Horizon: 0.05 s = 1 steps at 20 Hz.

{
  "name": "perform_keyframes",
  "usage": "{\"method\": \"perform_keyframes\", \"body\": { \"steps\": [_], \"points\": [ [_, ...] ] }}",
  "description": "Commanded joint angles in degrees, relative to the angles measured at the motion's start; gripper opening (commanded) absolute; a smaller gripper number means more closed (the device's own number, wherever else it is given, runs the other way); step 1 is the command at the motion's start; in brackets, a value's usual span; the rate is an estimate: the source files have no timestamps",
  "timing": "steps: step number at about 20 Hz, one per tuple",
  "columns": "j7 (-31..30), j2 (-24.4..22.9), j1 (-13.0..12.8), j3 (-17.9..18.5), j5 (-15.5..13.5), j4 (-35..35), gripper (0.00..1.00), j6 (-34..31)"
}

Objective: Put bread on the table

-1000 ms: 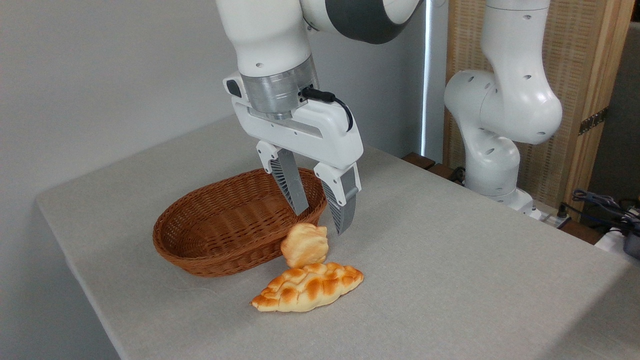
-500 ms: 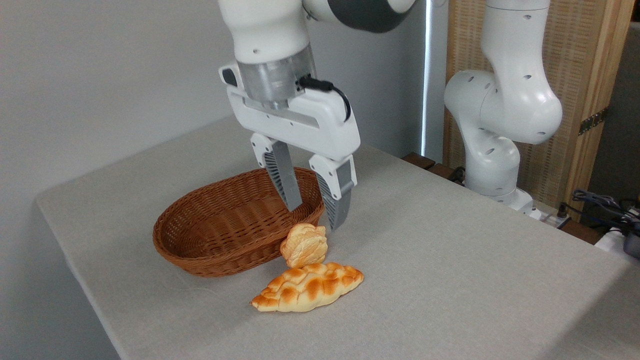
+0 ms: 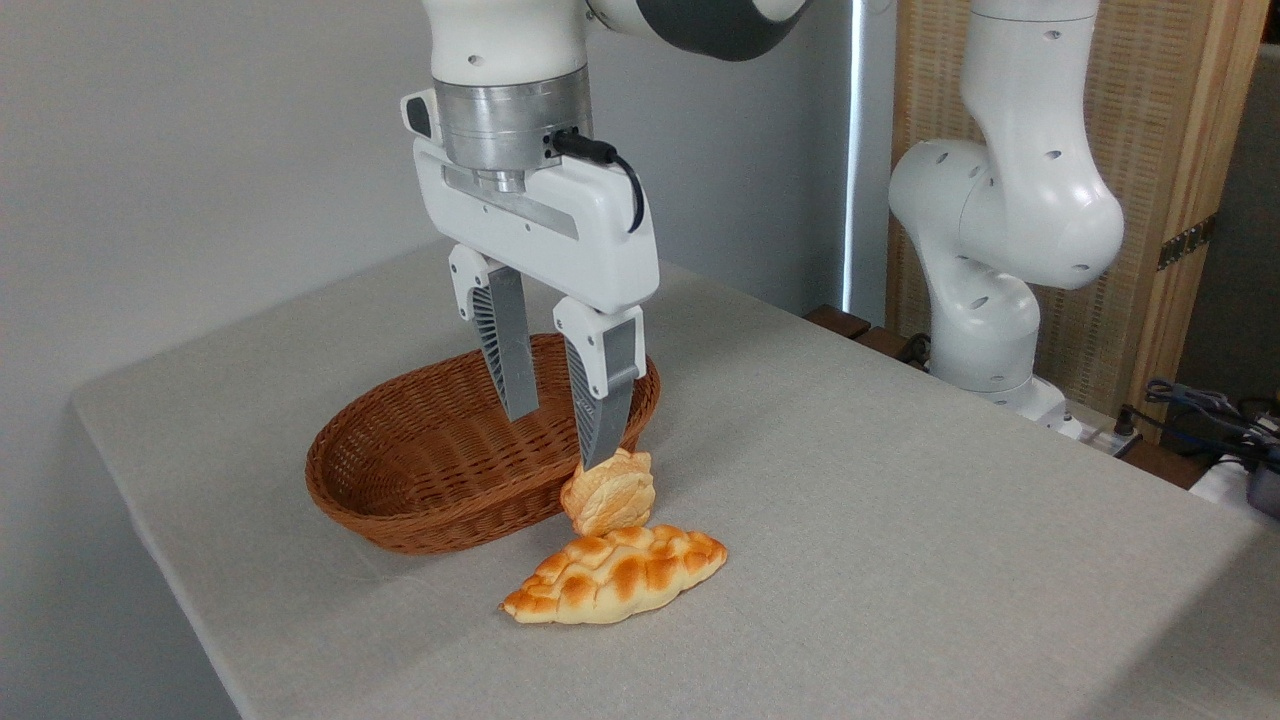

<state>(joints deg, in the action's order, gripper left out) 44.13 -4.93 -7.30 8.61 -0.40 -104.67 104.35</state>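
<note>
Grey, cloth-covered and round-cornered, the large table stands before a plain pale wall, with a wooden slatted screen at the back right behind the white robot arm's base.

An oval brown wicker basket sits near the middle of the tabletop. Just beside the basket's right end, outside its rim, the small round orange-golden bun with a lumpy knotted top stands tipped on its edge on the cloth. It leans against the back of a longer flat braided golden loaf, which lies on the cloth just in front of the basket's right end.

Above the basket's right end hangs the white two-finger gripper, pointing downward. Its grey ribbed fingers are spread apart with a clear gap between them, and nothing is held in that gap. One finger hangs over the inside of the basket; the other, nearer the camera, has its tip right at the top of the bun in the picture, though whether it actually touches the bun cannot be told.

A black cable loops from the gripper's metal wrist.
</note>
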Motion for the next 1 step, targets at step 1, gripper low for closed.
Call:
{"method": "perform_keyframes", "body": {
  "steps": [1],
  "points": [
    [2.28, -0.26, -0.17, 0.45, -1.45, -0.18, 1.00, 0.15]
  ]
}}
